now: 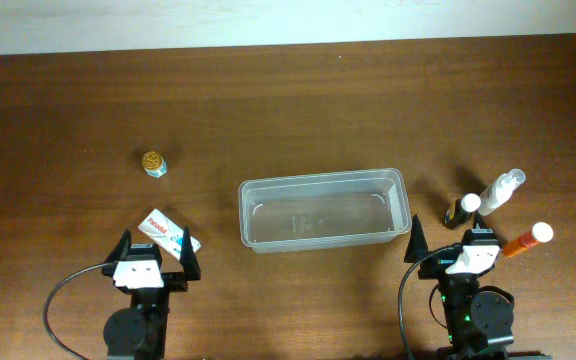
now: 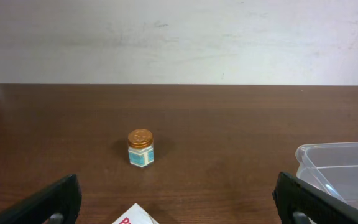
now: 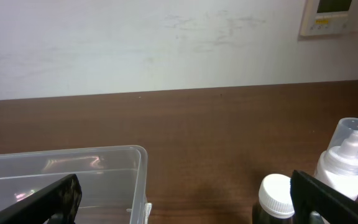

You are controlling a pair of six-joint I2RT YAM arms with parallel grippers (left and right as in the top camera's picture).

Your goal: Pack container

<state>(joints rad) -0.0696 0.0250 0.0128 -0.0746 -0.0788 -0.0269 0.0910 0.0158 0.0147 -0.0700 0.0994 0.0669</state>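
An empty clear container sits mid-table between both arms, within reach of either. The left gripper and right gripper gape wide, holding nothing. A jar and box wait near the left and three bottles near the right, probably one share per arm.

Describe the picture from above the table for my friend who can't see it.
An empty clear container sits in the middle of a brown table. Left of it are a gold-lidded jar and a white box; right of it, a dark bottle, a spray bottle and an orange tube. The left gripper and right gripper sit open at the near edge.
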